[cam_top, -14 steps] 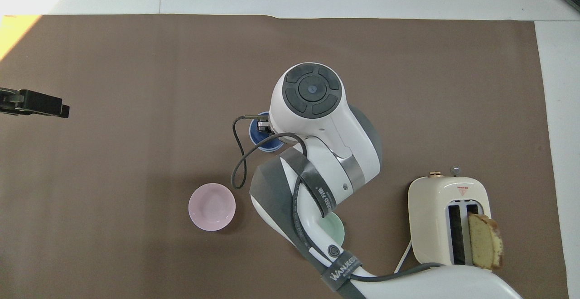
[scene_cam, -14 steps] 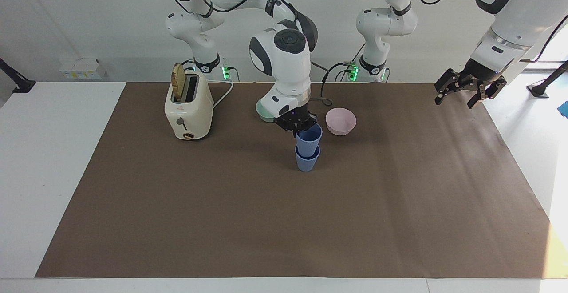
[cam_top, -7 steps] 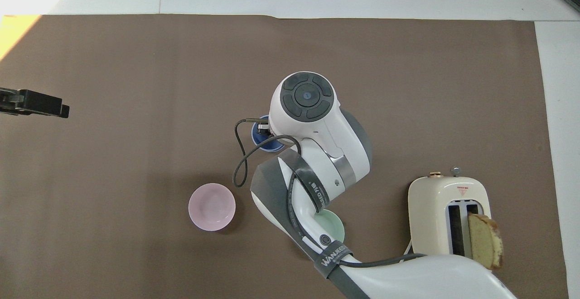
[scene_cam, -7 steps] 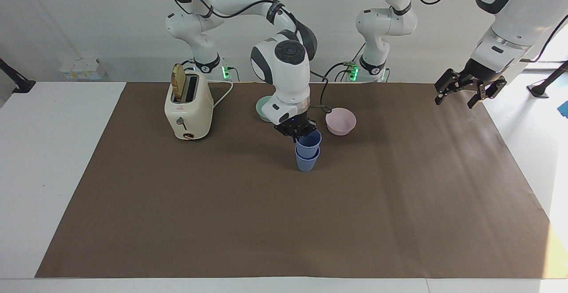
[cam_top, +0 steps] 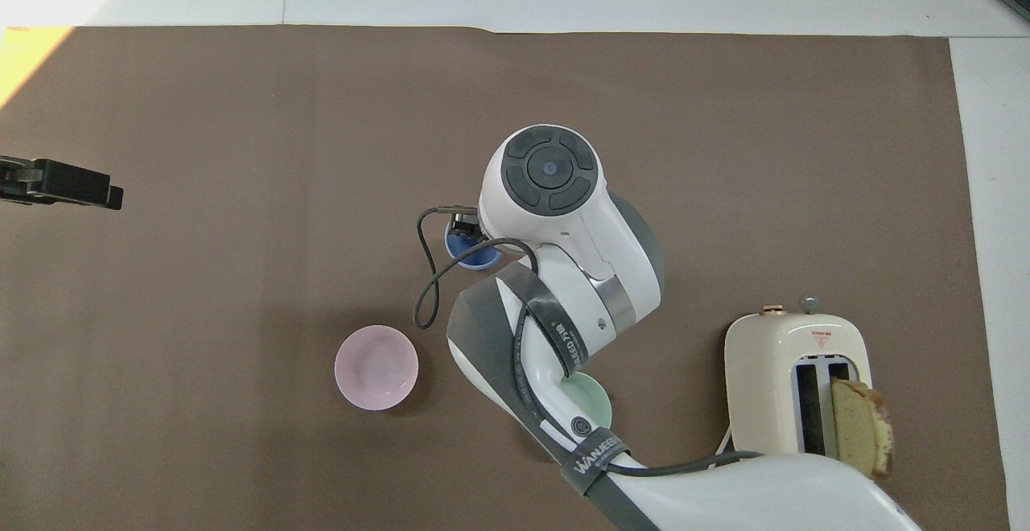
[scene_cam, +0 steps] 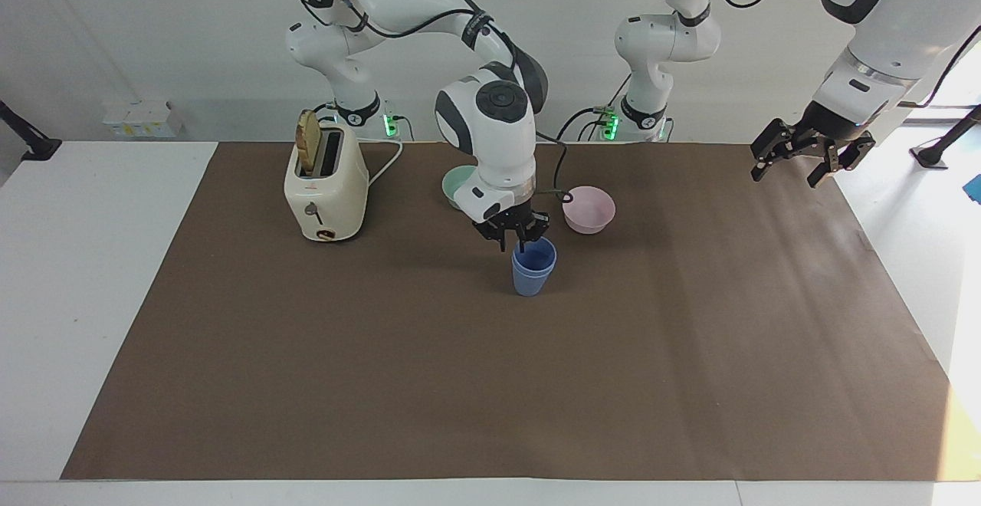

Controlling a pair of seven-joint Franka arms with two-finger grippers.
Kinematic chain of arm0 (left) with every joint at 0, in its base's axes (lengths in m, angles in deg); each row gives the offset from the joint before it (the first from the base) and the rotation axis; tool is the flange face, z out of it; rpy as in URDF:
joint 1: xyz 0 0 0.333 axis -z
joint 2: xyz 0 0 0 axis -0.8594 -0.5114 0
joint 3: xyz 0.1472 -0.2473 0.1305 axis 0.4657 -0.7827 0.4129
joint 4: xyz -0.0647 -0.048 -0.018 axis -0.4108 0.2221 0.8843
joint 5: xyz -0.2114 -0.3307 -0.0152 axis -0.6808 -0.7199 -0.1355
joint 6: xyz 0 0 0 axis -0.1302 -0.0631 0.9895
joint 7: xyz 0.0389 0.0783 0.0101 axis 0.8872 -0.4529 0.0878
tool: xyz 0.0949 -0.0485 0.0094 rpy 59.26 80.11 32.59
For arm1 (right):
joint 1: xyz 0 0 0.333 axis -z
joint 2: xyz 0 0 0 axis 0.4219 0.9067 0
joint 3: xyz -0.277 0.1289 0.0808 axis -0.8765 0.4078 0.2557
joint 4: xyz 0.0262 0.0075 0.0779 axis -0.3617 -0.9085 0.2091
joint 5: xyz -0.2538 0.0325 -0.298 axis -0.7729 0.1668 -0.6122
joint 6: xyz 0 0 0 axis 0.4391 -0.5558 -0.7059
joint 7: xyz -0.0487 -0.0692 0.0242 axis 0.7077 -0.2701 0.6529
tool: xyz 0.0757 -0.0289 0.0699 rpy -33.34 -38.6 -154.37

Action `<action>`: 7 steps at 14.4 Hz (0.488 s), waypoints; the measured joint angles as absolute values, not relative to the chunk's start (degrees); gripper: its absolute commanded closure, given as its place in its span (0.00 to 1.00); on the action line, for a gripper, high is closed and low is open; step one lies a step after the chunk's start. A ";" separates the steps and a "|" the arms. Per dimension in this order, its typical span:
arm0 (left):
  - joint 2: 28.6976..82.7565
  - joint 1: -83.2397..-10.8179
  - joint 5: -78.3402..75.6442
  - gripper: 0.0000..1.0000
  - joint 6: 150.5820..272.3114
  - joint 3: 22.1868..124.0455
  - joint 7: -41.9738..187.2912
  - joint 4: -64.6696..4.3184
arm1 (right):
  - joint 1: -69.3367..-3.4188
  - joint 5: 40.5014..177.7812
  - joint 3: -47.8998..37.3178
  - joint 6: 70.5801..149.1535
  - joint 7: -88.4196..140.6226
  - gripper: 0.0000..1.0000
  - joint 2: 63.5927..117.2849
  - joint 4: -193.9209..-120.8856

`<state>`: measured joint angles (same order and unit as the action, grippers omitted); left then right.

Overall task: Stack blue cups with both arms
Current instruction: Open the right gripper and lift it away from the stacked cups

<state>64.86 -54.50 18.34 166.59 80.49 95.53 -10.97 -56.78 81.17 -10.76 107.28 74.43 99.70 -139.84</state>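
The blue cups now stand nested, one seated inside the other, upright on the brown mat in the middle of the desk, a little farther from the robots than the pink bowl. Only the rim of the inner cup shows above the outer one, so the stacking itself looks done; the step in hand, as I judge it, is the release and retreat.

The right gripper hangs directly over the cups' mouth, its fingers spread apart and gripping nothing, the tips just above the rim or barely at it; from the overhead view the arm's wrist covers most of the cups, so contact cannot be settled there. The next move calls for a straight lift, clear of the rim, before any sideways travel, since a finger catching the lip could tip the stack.

The left gripper waits in the air over the edge of the mat at the left arm's end of the desk, well apart from the cups, jaws released and empty.

Around the cups: the pink bowl sits near them toward the left arm's end, the teal-green bowl lies nearer to the robots, partly hidden by the right arm, and a cream toaster with a slice of bread in its slot stands well apart toward the right arm's end. A loose black cable loops from the wrist near the pink bowl; nothing else blocks an upward withdrawal.
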 measured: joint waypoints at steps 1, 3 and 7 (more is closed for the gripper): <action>64.86 -54.50 18.34 0.00 166.59 80.49 95.53 -10.97 | -56.48 81.16 -11.12 106.49 74.43 0.00 99.11 -139.42; 64.86 -54.50 18.34 0.00 166.59 80.49 95.53 -10.97 | -54.47 81.11 -11.38 103.42 74.42 0.00 96.92 -138.60; 64.86 -54.50 18.34 0.00 166.59 80.48 95.53 -10.97 | -50.23 80.85 -11.54 94.18 71.59 0.00 91.04 -136.75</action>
